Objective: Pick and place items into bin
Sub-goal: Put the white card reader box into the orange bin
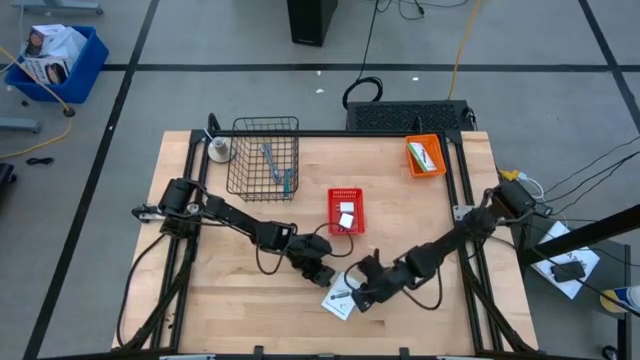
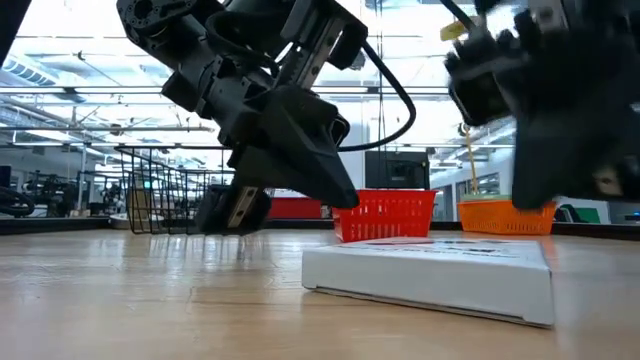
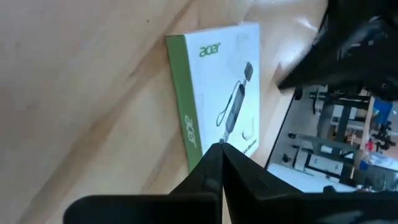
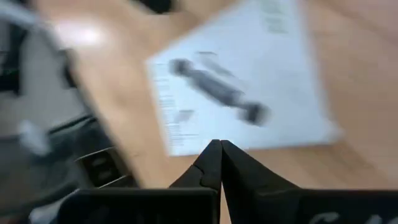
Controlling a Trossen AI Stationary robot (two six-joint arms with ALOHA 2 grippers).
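The pale wooden worktop (image 1: 230,300) sits on a grey floor crossed by dark tape lines, and cables trail away on its right. A blue bin (image 1: 55,62) of packets stands on the floor at far left. The level view across the worktop shows a bright hall behind, with ceiling trusses and windows.

On the worktop, a black wire basket (image 1: 264,157) stands at far left-centre, holding a grey metal tool (image 1: 270,160) and a teal stick (image 1: 287,181). A small red bin (image 1: 346,211) sits near the middle with a white block (image 1: 346,220) inside; an orange bin (image 1: 425,157) at far right holds a printed packet (image 1: 424,155).

One flat white packet (image 1: 339,297) — green-edged, printed with a pen-like device — lies flat on the near-centre worktop. The left gripper (image 1: 322,272) hangs just beside its far-left edge, jaws pressed together and holding nothing. The right gripper (image 1: 362,292) is just beside the packet's right edge — its jaws are likewise pressed together and empty.
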